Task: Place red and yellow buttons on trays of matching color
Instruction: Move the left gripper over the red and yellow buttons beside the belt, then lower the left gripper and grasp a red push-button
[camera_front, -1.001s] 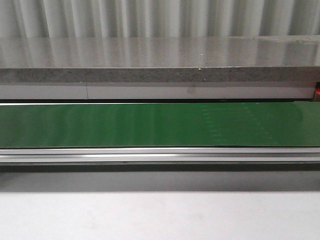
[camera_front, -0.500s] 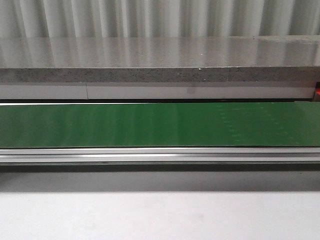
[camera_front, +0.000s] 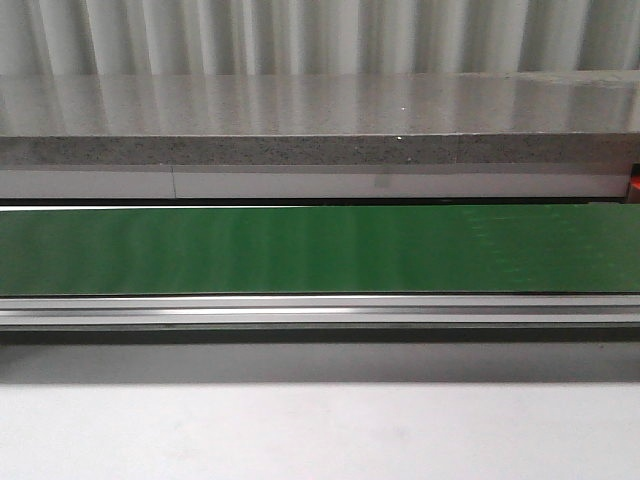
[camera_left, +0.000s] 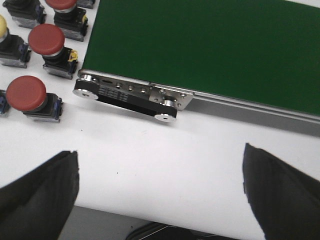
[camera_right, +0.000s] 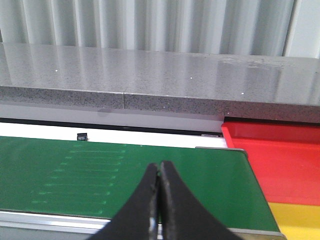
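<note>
At upper left of the left wrist frame, red buttons (camera_left: 46, 39) are seen on the tabletop (camera_left: 150, 150) beside the belt (camera_left: 210, 45); the left end effector (camera_left: 160, 185) is spread wide. The right end effector (camera_right: 159, 200) is closed empty, with the red tray (camera_right: 280, 155) and yellow tray (camera_right: 300, 220) at lower right.

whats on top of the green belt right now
Nothing: the green conveyor belt is bare in the front, left wrist and right wrist views. The red buttons sit beside its end, on the white table. The right gripper hides a small patch.

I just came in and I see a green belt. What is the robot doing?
Nothing is being held yet. The left gripper hangs open over the white table, near red buttons beside the end of the green belt. The right gripper is shut and empty, above the belt near the red tray.
</note>
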